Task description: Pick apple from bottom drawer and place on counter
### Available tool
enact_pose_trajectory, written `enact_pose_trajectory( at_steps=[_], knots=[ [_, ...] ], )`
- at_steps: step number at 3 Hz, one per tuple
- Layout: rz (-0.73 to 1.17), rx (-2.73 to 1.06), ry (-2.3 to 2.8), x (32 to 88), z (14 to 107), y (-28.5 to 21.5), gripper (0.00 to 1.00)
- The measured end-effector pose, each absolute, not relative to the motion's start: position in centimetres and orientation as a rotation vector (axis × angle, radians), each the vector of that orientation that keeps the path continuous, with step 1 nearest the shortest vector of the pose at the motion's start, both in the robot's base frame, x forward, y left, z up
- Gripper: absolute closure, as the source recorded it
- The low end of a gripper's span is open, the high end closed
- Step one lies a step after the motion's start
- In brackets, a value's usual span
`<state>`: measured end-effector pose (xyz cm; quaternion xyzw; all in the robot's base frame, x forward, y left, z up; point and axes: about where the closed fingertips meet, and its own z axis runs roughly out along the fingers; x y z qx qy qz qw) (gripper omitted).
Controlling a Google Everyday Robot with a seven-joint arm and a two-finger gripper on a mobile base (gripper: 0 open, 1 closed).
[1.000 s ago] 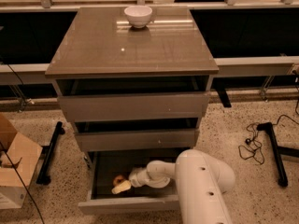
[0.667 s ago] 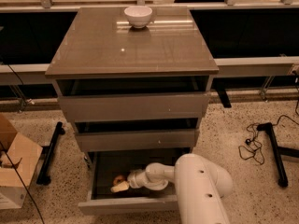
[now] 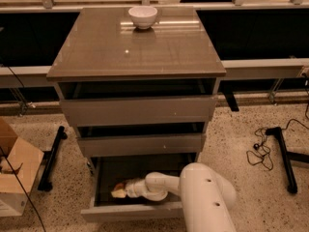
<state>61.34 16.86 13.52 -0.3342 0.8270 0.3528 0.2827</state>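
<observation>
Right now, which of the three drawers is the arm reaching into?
The bottom drawer: it is pulled out farthest, and the claw is inside it, at the apple. The top drawer and middle drawer stick out far less.

A white bowl [image 3: 143,16] stands upright at 12 o'clock. A long pale ledge [image 3: 263,67] with dark panels runs from 9 to 3 o'clock. At 8 o'clock an open cardboard box [image 3: 17,170] sits on the speckled floor [image 3: 241,129], with a black stand foot [image 3: 52,158] just beside it. At 4 o'clock a second black foot [image 3: 284,156] lies near a tangled black cable [image 3: 260,149]. The gripper [image 3: 120,191] is low at 6 o'clock.
</observation>
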Motion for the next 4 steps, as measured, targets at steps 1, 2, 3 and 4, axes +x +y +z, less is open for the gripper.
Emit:
enact_pose_trajectory(
  at_steps=[1, 2, 3, 4],
  knots=[
    [0.972, -0.878, 2.184, 60.4, 15.5, 17.6, 0.92],
    [0.986, -0.858, 2.135, 60.3, 19.9, 15.7, 1.00],
    [1.040, -0.851, 2.082, 59.2, 26.4, 12.1, 1.00],
    [1.093, -0.861, 2.034, 57.1, 34.0, 7.6, 1.00]
  ],
)
